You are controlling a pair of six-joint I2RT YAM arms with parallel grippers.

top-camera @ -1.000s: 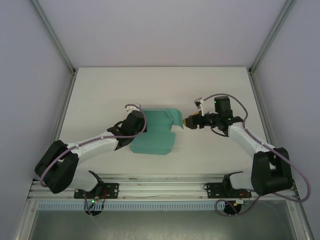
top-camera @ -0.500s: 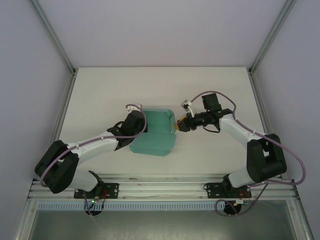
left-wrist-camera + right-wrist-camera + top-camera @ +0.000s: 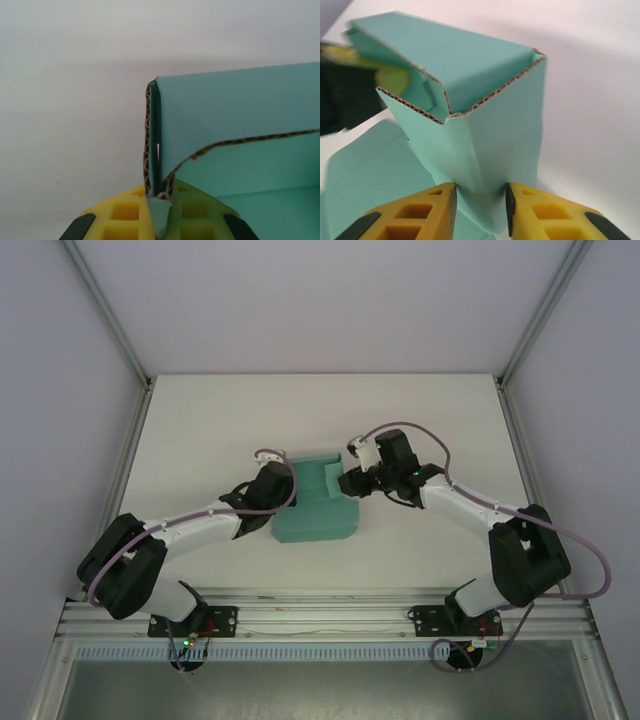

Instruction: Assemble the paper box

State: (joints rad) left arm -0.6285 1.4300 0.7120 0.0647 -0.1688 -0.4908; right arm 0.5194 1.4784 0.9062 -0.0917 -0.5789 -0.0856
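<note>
At centre | left claw (image 3: pixel 159 202) clamps paper box (image 3: pixel 240 115) | right claw (image 3: pixel 481 200) astride it, grip unclear

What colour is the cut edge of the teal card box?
Brown, against the teal-green corrugated card box; clearest in the right wrist view.

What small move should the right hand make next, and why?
Probably close the right hand on the box flap: the flap already sits between its fingers, and the left hand pinches the left wall steady.

White table (image 3: pixel 200 420) inside grey walls (image 3: pixel 60 340), aluminium rail (image 3: pixel 330 605) along near edge.
</note>
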